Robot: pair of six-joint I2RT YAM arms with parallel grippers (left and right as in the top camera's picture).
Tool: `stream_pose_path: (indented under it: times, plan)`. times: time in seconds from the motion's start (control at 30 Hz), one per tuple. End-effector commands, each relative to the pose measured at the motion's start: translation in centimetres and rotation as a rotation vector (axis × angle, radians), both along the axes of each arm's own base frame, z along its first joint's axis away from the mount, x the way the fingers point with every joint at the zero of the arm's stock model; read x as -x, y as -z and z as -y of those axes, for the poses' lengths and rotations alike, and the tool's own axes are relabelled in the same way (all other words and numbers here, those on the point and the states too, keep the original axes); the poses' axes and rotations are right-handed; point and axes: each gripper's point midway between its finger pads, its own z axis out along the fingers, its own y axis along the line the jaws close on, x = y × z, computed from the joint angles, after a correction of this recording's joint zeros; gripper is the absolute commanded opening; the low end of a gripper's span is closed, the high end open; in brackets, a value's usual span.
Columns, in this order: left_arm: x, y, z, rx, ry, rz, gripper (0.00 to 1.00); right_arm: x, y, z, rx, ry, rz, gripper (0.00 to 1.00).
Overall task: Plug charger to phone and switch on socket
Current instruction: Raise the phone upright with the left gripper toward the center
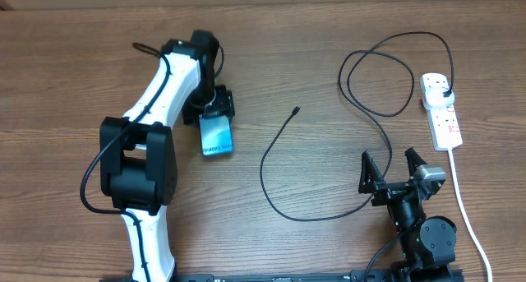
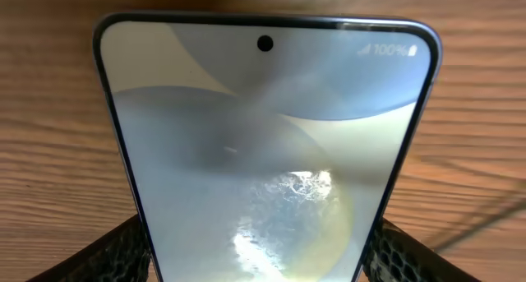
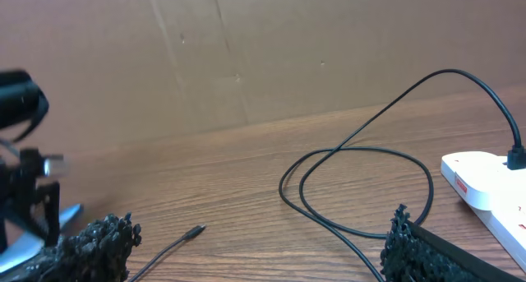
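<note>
Our left tool (image 1: 217,115) is clamped on the phone (image 1: 217,139), left of centre, with its long axis running up-down in the overhead frame. The charger (image 1: 262,163) ends in a connector tip (image 1: 295,111) at mid-frame, up-left of our spread, empty right tool (image 1: 392,168). The phone-holding arm is nearer. Only the left wrist view shows fingers (image 2: 123,249) flanking both phone edges. The right wrist view shows the tip flat on the table (image 3: 246,175).

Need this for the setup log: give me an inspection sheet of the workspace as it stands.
Surface: wooden table.
Job's things: phone screen up; charger tip lying free mid-table; socket on right side.
Clutter: nothing seen.
Grippers: left gripper shut on phone edges; right gripper open, empty.
Cables: charger plugged into socket's far end, looping across table; white cord runs to near edge.
Surroundings: brown cardboard backdrop.
</note>
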Motion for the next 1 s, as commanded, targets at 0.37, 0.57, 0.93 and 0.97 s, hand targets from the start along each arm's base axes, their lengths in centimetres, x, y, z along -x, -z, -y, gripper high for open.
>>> stream_pose_path:
  times: [0.37,0.57,0.93,0.97]
  plan:
    - [-0.1,-5.5,8.7,0.519,0.017,-0.030,0.66,0.0,0.1,-0.2,0.004,-0.011,0.007,1.00]
    - [0.4,-7.2,10.5,0.663,0.003,-0.068,0.67,0.0,0.1,-0.2,0.004,-0.010,0.007,1.00]
    - [1.2,-9.8,12.6,0.845,-0.102,-0.185,0.62,0.0,0.1,-0.2,0.004,-0.010,0.006,1.00]
    - [1.2,-10.0,12.7,0.850,-0.117,-0.196,0.62,0.0,0.1,-0.2,0.004,-0.010,0.007,1.00]
